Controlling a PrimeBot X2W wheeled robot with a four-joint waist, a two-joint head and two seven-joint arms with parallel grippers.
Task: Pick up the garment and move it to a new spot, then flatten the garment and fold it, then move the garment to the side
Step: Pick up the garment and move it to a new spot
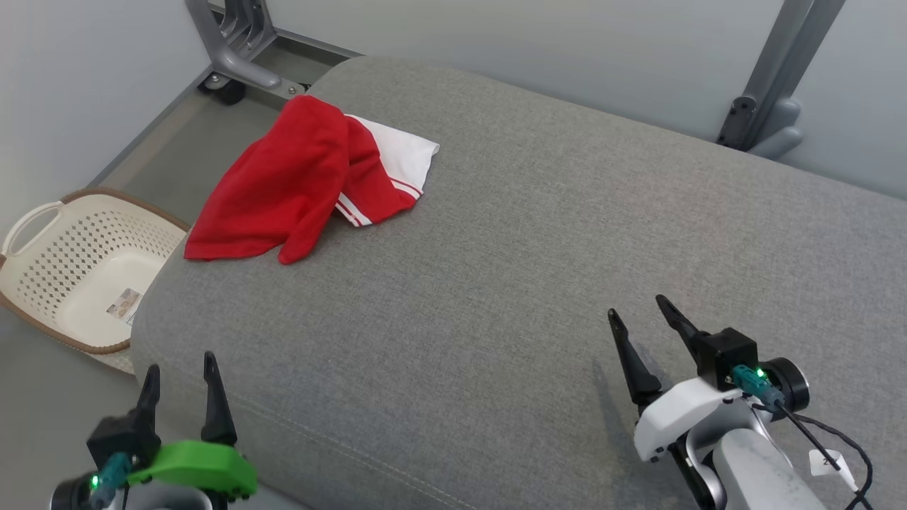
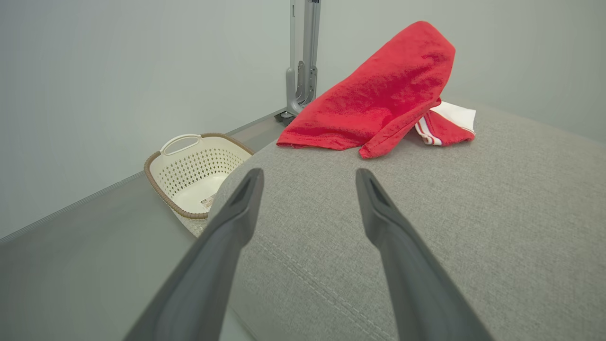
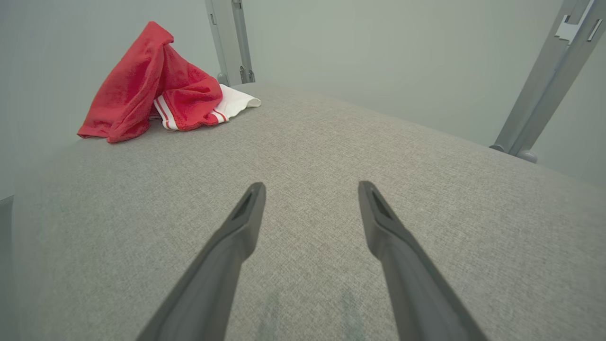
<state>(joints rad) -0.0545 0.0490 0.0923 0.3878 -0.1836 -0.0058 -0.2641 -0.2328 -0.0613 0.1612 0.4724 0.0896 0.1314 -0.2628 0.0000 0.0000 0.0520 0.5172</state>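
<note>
Head view, garment: the garment (image 1: 297,184) is lying crumpled at 10 o'clock on the grey seat cushion (image 1: 531,248), near its far left corner, with the red body heaped over a white sleeve with striped trim.
Head view, left gripper: the left gripper (image 1: 181,363) is hovering at 7 o'clock by the cushion's near left edge, its fingers standing apart and holding nothing.
Head view, right gripper: the right gripper (image 1: 636,306) is hanging at 5 o'clock over the cushion, fingers parted and empty, well apart from the garment.
Head view, basket: a cream basket (image 1: 35,212) is sitting on the floor (image 1: 159,152) at 9 o'clock, beside the cushion.
Left wrist view: the fingers are spreading wide around nothing, with the garment (image 2: 378,99) lying at 1 o'clock beyond them and the basket (image 2: 189,166) at 10 o'clock.
Right wrist view: the fingers are gaping, empty, over bare cushion, with the garment (image 3: 137,90) sitting far off at 11 o'clock.
</note>
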